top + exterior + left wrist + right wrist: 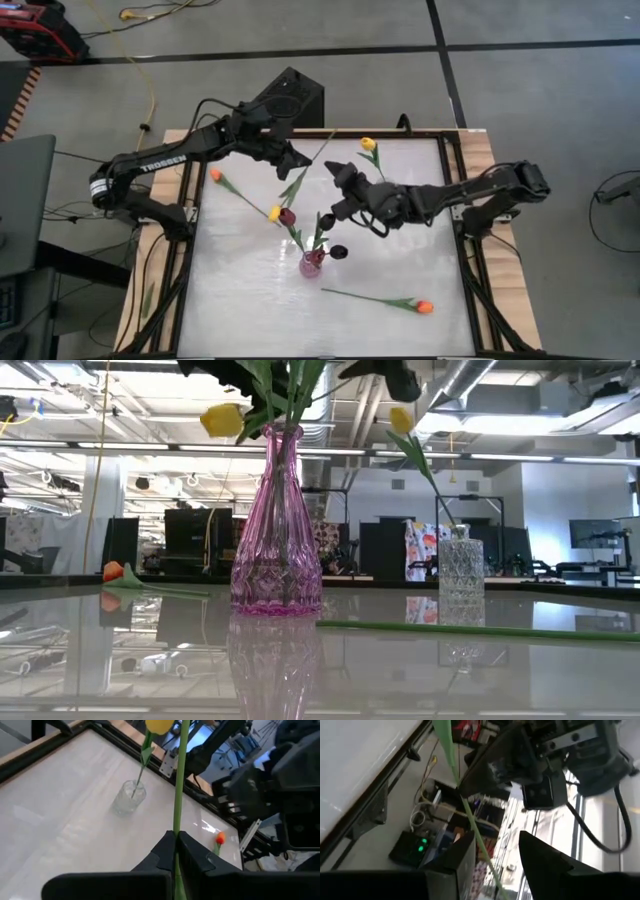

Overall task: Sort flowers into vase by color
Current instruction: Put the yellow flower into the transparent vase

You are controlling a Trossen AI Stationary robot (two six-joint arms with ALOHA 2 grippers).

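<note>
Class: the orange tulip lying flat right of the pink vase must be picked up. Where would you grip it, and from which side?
Probably grip the orange tulip at its bare stem, from straight above, jaws set across it. It lies flat, thin and long, with open table on either side; leaves and head crowd its right end.

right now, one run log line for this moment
left hand shut on yellow tulip stem | right hand open beside stem | pink vase holds dark tulips
</note>
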